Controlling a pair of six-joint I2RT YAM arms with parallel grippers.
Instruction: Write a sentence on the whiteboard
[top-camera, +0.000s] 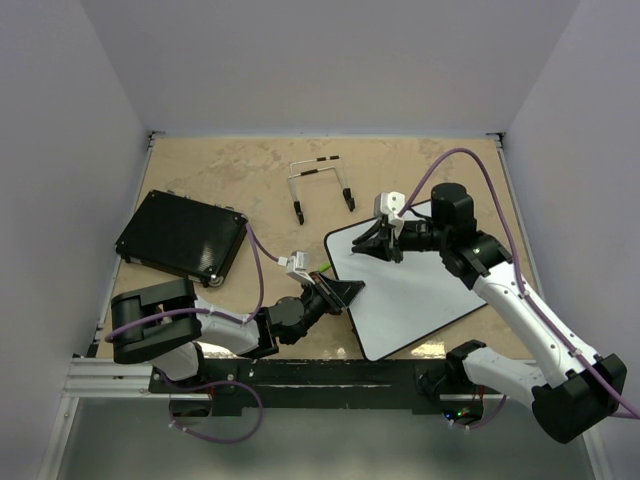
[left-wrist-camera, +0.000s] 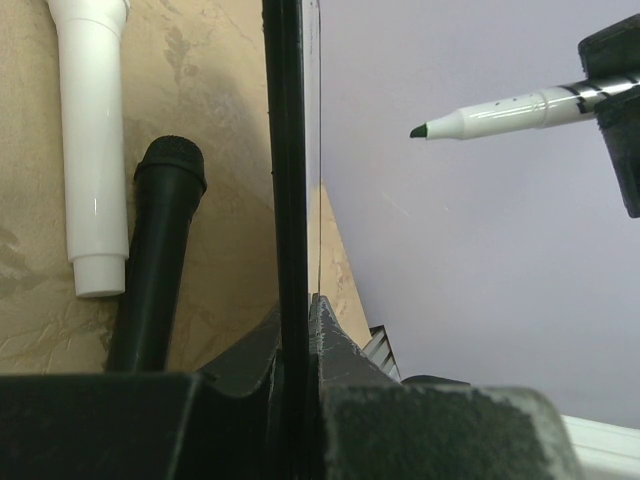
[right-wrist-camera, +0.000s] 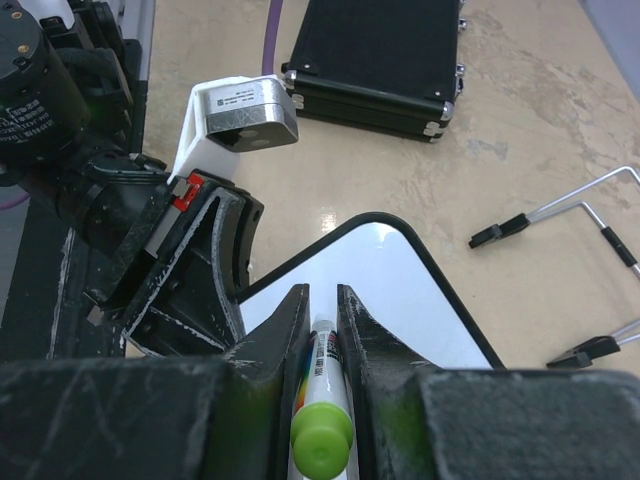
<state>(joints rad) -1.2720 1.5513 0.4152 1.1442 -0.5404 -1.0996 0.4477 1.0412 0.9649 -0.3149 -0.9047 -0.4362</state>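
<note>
your left gripper (top-camera: 338, 292) clamped on the left edge of the whiteboard (top-camera: 420, 290), your right gripper (top-camera: 386, 243) pinching a marker (right-wrist-camera: 322, 400), tip over the board's far corner, contact unclear

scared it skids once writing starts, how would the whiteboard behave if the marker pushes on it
The whiteboard is likely stiff: its frame runs straight edge-on in the left wrist view. It is thin, so probably light for its size, and it could slide on the smooth table under a push. The left fingers clamped on its edge should hold it.
</note>
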